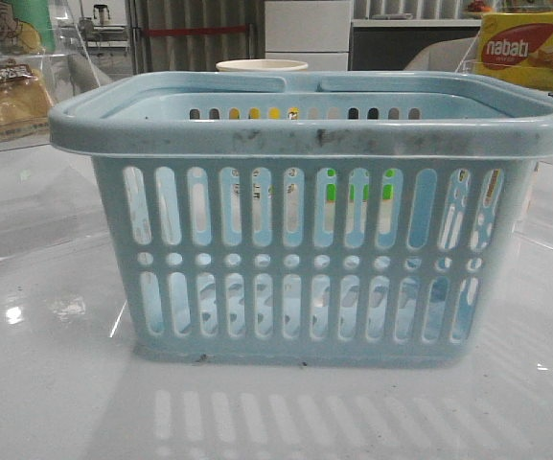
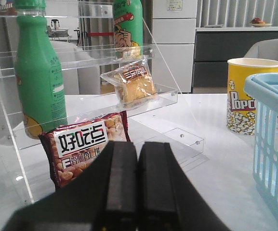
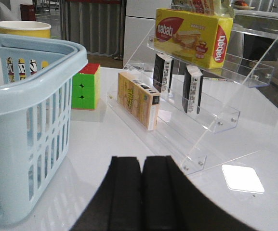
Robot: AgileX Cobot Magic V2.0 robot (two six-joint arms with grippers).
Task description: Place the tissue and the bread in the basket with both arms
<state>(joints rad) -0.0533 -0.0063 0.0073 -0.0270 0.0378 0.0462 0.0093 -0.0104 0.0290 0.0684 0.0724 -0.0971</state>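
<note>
The pale blue basket (image 1: 305, 144) stands mid-table, and things behind it show through its slots; it also shows in the left wrist view (image 2: 273, 139) and the right wrist view (image 3: 28, 110). The bread (image 2: 135, 85), golden-brown in a clear wrapper, lies on a tier of a clear shelf at the left (image 1: 12, 96). Two dark tissue packs (image 3: 164, 72) (image 3: 193, 89) stand upright on a clear shelf at the right. My left gripper (image 2: 138, 144) is shut and empty, short of the bread's shelf. My right gripper (image 3: 142, 160) is shut and empty, short of the tissue shelf. Neither gripper shows in the front view.
Left shelf holds green bottles (image 2: 40, 72) and a red snack pack (image 2: 83, 144). A popcorn cup (image 2: 252, 94) stands behind the basket. Right shelf holds a yellow nabati box (image 3: 194, 36) and a small yellow box (image 3: 138, 98); a colour cube (image 3: 86, 85) sits beside it.
</note>
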